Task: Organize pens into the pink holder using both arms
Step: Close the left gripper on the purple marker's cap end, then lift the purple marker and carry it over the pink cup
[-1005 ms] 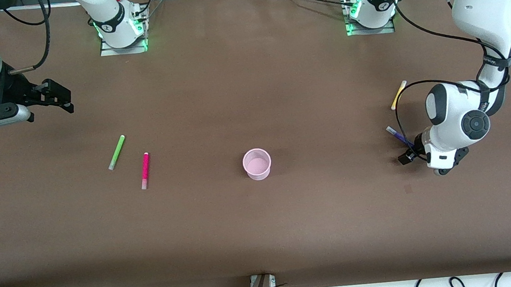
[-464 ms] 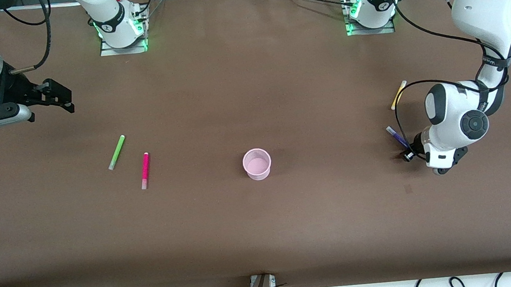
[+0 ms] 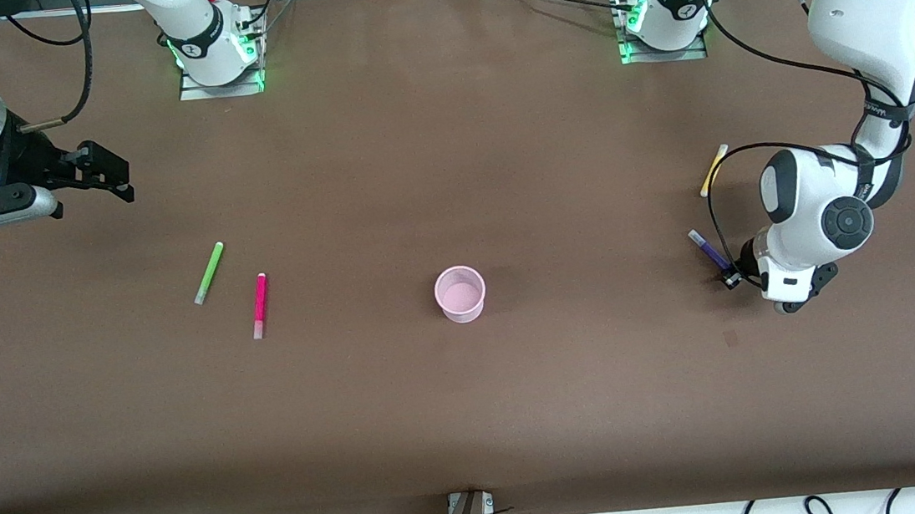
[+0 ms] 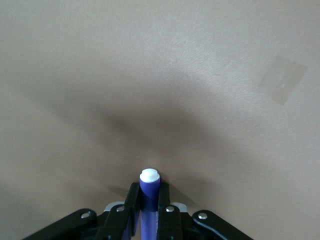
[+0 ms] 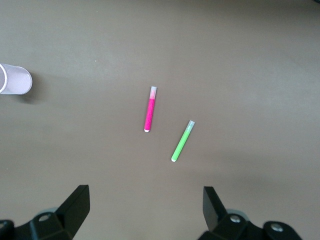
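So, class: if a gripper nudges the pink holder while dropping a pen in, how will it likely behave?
The pink holder looks small, thin-walled and empty, so it is probably light and would slide or tip easily. It stands upright on its own, unheld: the left gripper grips the purple pen, the right gripper waits open.

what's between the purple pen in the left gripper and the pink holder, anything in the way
Nothing visible. The left gripper is shut on the purple pen toward the left arm's end of the table, and only bare table lies between it and the pink holder. The yellow pen lies off that path.
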Tool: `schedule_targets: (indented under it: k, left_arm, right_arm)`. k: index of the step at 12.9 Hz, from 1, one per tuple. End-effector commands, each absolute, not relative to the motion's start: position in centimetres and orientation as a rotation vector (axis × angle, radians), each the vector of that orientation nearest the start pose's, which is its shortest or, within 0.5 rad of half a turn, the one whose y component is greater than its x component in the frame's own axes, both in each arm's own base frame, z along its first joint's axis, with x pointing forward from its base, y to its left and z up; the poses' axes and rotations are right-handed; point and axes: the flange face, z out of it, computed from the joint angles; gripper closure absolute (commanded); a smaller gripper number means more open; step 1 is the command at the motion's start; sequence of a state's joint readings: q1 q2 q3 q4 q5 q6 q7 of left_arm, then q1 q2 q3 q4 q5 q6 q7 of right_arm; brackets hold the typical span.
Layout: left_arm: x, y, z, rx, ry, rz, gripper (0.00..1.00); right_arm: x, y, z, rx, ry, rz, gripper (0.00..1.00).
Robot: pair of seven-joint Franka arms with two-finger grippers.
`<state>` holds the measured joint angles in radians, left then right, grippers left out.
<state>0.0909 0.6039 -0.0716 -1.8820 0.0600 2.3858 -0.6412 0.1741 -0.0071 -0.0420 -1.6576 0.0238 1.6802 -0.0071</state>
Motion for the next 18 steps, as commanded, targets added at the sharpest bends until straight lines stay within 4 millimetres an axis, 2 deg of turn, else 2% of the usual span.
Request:
schedule_targets:
  k: [1,3,4,5,8,11,12,14,16,18]
  left_arm:
    - [63.6,-0.1,24.0,-2.961,-0.924,0.098,1.00]
    - [65.2,-3.5,29.4,-2.977,-0.930,0.117,1.00]
    - [66.0,-6.4,31.5,-2.979,-0.986,0.113,1.00]
    - [66.2,-9.1,32.7,-2.974,-1.059,0.102,1.00]
    - [66.0,-19.4,37.3,-2.951,-1.289,0.010,1.00]
    - [64.5,-28.9,41.0,-2.929,-1.438,-0.095,1.00]
    - [63.8,-31.6,41.6,-2.903,-1.456,-0.179,1.00]
    - [62.7,-36.1,40.5,-2.826,-1.508,-0.338,1.00]
    - [61.7,-39.8,39.2,-2.763,-1.534,-0.497,1.00]
    - [60.6,-42.6,38.2,-2.710,-1.580,-0.631,1.00]
  right_arm:
    - [55.1,7.7,60.3,-3.092,-0.218,-0.037,0.00]
    - [54.9,7.2,60.4,-3.094,-0.205,-0.035,0.00]
    - [55.0,7.0,60.4,-3.094,-0.197,-0.042,0.00]
    - [55.1,6.7,60.3,-3.095,-0.190,-0.042,0.00]
    - [55.1,6.9,60.3,-3.095,-0.190,-0.042,0.00]
    - [55.1,6.9,60.3,-3.095,-0.190,-0.042,0.00]
    - [55.1,6.9,60.4,-3.093,-0.190,-0.044,0.00]
    - [55.1,7.0,60.3,-3.094,-0.192,-0.042,0.00]
    - [55.1,6.8,60.4,-3.095,-0.188,-0.044,0.00]
    - [55.2,6.8,60.3,-3.093,-0.187,-0.044,0.00]
